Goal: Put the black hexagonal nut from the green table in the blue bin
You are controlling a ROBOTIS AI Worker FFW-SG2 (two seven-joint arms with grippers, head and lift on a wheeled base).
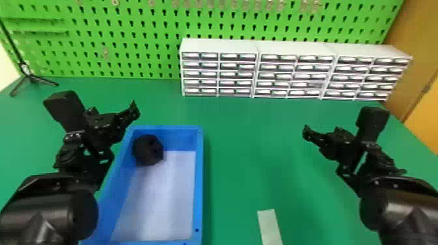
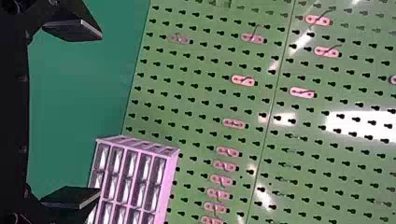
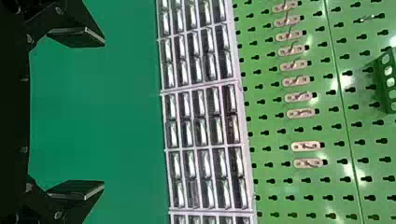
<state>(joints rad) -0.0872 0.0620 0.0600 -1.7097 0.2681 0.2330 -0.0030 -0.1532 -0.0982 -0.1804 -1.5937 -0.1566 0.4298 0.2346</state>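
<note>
The black hexagonal nut [image 1: 148,150] lies inside the blue bin [image 1: 199,182], in its far left corner. The left gripper [image 1: 133,110] is near that corner, its fingers [image 2: 72,29] spread wide with nothing between them. Well apart from it, the right gripper [image 1: 306,131] is above the right part of the green bench [image 1: 247,146]; its fingers [image 3: 77,37] are also wide apart and empty. A pale strip [image 1: 270,226] lies on the bench to the right of the bin, and white drawer units [image 1: 219,45] stand at the back before a green pegboard [image 1: 130,19].
</note>
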